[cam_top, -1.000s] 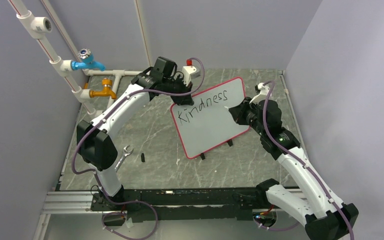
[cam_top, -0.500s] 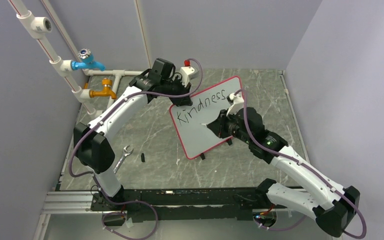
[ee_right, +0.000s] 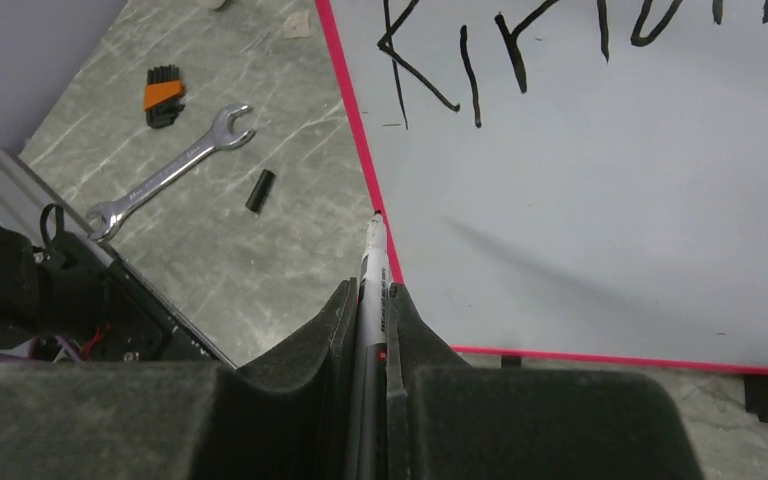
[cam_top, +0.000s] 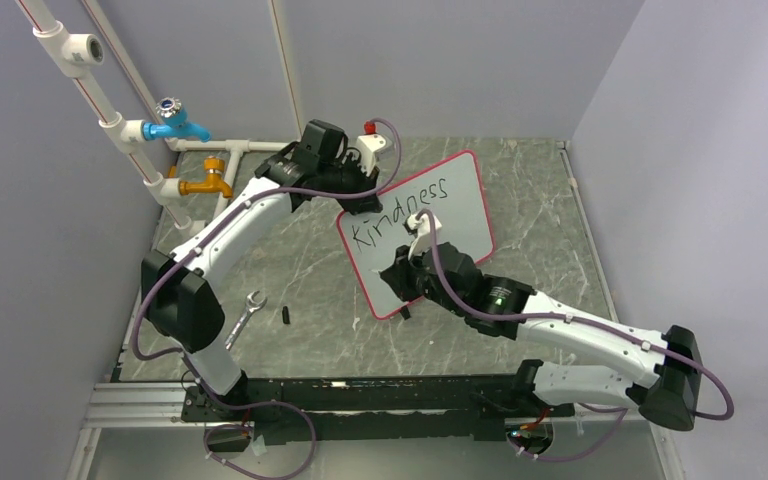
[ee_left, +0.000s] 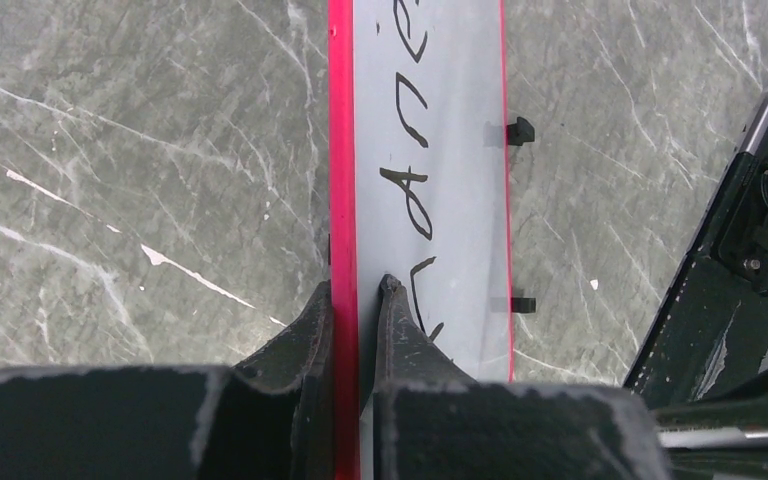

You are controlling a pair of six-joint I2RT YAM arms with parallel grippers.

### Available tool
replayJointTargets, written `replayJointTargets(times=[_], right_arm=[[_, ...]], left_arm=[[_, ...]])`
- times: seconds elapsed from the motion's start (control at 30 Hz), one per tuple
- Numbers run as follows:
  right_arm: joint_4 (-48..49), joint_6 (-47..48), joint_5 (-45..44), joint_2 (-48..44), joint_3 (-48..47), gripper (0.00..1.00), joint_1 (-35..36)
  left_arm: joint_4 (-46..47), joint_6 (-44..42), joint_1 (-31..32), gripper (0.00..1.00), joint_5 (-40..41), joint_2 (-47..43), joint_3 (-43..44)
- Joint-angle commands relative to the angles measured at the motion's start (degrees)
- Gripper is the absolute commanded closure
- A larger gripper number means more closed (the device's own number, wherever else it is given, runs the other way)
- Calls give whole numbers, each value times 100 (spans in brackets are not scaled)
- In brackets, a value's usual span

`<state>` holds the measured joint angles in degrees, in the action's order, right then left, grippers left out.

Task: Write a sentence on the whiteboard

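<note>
The whiteboard (cam_top: 460, 215), white with a red rim, stands tilted on the table. Only the word "Kindness" (cam_top: 400, 210) of the sentence shows, along its top. My left gripper (cam_top: 360, 202) is shut on the board's upper left rim; in the left wrist view the fingers (ee_left: 357, 290) pinch the red edge of the whiteboard (ee_left: 450, 150). My right gripper (cam_top: 397, 275) is shut on a marker (ee_right: 373, 255), low over the board's lower left part. In the right wrist view my right gripper (ee_right: 372, 290) has the marker tip at the red left rim of the whiteboard (ee_right: 610, 220), below the "K".
A wrench (cam_top: 245, 312) and a small black cap (cam_top: 287, 313) lie on the table left of the board. They also show in the right wrist view: the wrench (ee_right: 170, 172) and the cap (ee_right: 260, 190). Blue (cam_top: 175, 122) and orange (cam_top: 205, 183) taps on white pipes stand at the back left.
My right arm has swung left across the board, from its right edge to its lower left part, with the marker. My left gripper still holds the board's rim.
</note>
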<state>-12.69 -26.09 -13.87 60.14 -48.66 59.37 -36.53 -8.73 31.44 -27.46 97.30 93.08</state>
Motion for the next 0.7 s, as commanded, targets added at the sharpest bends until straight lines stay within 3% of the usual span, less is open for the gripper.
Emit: replayJointTargets(times=[0.0,0.67], right_arm=[[624,-63,-931,120,-26,100,237],[1031,-237,-1509,525,227,100,399]], left_arm=[[-646,-652,107,100,1450,309,-475],[-404,-656,108,100,1578,348,-688]])
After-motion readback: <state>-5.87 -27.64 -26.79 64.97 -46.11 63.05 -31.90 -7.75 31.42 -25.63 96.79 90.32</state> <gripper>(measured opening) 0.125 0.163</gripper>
